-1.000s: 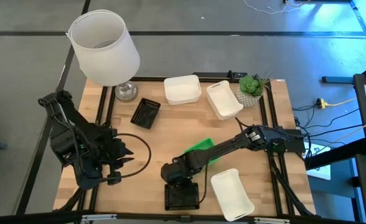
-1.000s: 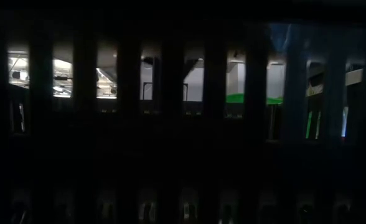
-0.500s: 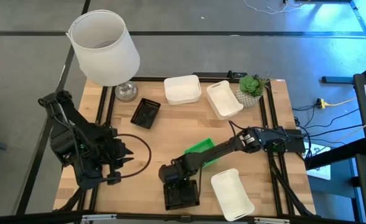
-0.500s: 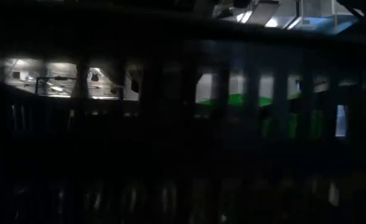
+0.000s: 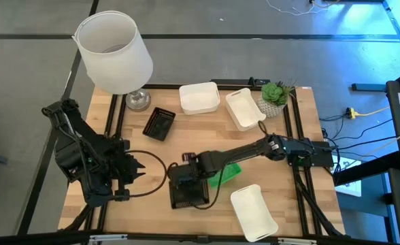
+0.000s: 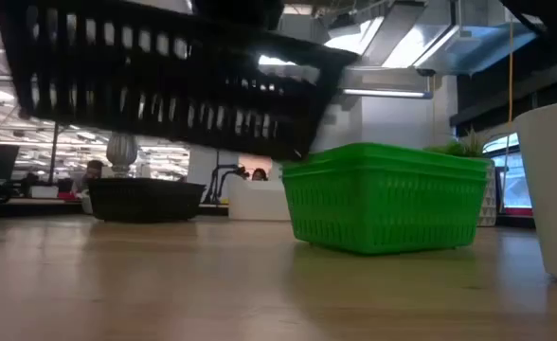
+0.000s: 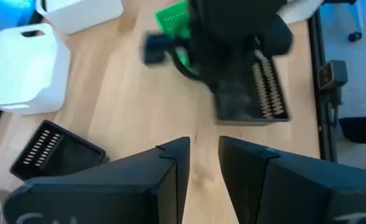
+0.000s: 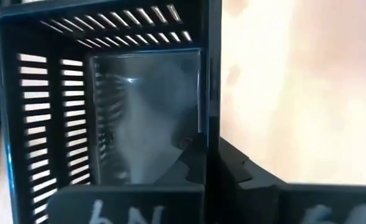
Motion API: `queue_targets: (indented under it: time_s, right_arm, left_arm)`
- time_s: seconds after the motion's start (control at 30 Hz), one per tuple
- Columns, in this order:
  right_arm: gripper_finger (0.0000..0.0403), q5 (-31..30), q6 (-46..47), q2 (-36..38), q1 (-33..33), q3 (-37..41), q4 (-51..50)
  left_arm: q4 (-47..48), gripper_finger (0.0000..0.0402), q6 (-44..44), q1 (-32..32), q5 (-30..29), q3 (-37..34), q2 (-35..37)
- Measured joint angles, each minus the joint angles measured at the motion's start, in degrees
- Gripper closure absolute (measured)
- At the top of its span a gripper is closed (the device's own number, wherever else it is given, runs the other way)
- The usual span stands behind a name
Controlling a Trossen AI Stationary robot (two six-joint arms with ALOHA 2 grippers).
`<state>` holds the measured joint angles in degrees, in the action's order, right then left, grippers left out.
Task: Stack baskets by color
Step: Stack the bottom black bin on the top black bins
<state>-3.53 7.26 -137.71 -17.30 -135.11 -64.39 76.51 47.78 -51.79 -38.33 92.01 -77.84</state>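
Table (image 5: 152, 153): wooden top filling the middle of the high view, with every basket on or above it.
Lampshade (image 5: 113, 51): large white cylinder at upper left; not part of the job.
White baskets (image 5: 199, 97): two at upper centre, side by side, and a third at lower right.
Green basket (image 5: 224, 171): centre of the frame, partly under the right arm; in the low view it sits flat on the wood.
Held black basket (image 5: 188, 185): lower centre, just left of the green one; the low view shows it tilted and clear of the table.
Other black basket (image 5: 160, 123): upper left of centre, well apart from the held one.
Right gripper (image 8: 209, 163): clamped tight on one wall of the held black basket.
Left gripper (image 7: 201, 163): at lower left, fingers parted and empty, waiting.
Step in hand: likely carrying black to black.
Next move: probably travel up-left, level the basket, line up the rims, lower and release.
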Motion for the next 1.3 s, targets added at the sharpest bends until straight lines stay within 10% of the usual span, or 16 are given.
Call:
queue_targets:
  time_s: [0.6,1.07,1.3]
  right_arm:
    - [0.0402,-30.13,2.87,5.07,2.95,0.15,1.59]
    - [0.0403,-34.37,-3.84,6.26,3.46,0.15,1.91]
    - [0.0403,-38.65,-5.07,8.69,3.37,0.11,1.44]
  left_arm:
    - [-6.97,0.0324,0.06,0.01,1.37,-0.02,-1.3]
    - [-7.54,0.0324,7.69,0.03,3.98,-0.02,-8.04]
    - [-0.94,0.033,15.42,0.9,-9.31,-0.04,-9.22]
